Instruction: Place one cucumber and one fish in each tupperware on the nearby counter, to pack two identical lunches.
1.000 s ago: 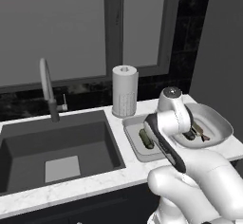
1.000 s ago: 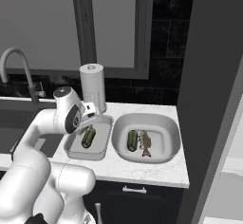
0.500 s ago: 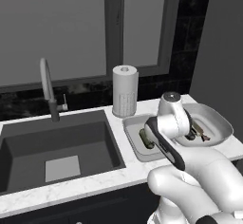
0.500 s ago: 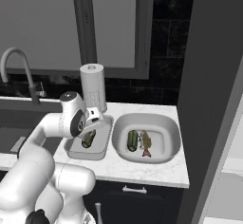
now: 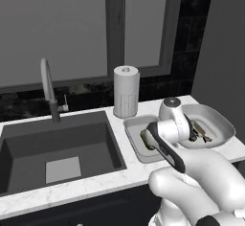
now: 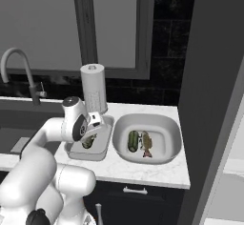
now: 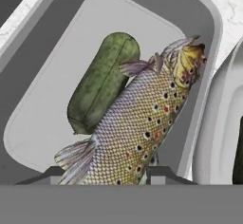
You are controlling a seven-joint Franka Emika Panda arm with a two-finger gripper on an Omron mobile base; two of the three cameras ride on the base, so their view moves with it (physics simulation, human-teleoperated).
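Gripper (image 7: 137, 176): positioned low over the narrow tray; fingers (image 7: 163, 173) closed on the middle of a spotted fish (image 7: 137, 123).
Gripped fish: body angled across the tray, head toward the far corner near the rim, held above the cucumber.
Narrow tray (image 7: 42, 90): light grey, rectangular, set on the counter (image 6: 143, 169) just beside the sink (image 5: 57, 148).
Cucumber in tray (image 7: 102, 83): dark green, lying flat on the tray floor, partly overlapped by the fish.
Wide dish (image 6: 171, 133): rounded flared rim, just beside the tray on its right, rims near or touching.
Dish contents: second cucumber (image 6: 133, 141) and second fish (image 6: 147, 145), lying side by side on the dish floor.
Counter: white marble look, carrying tray, dish and a paper towel roll (image 6: 94, 88).
Paper towel roll: upright, behind the tray, near the window.
Faucet (image 5: 49, 90): curved, behind the sink.
Arm: wrist bent down over the tray in both base views, hiding part of it.
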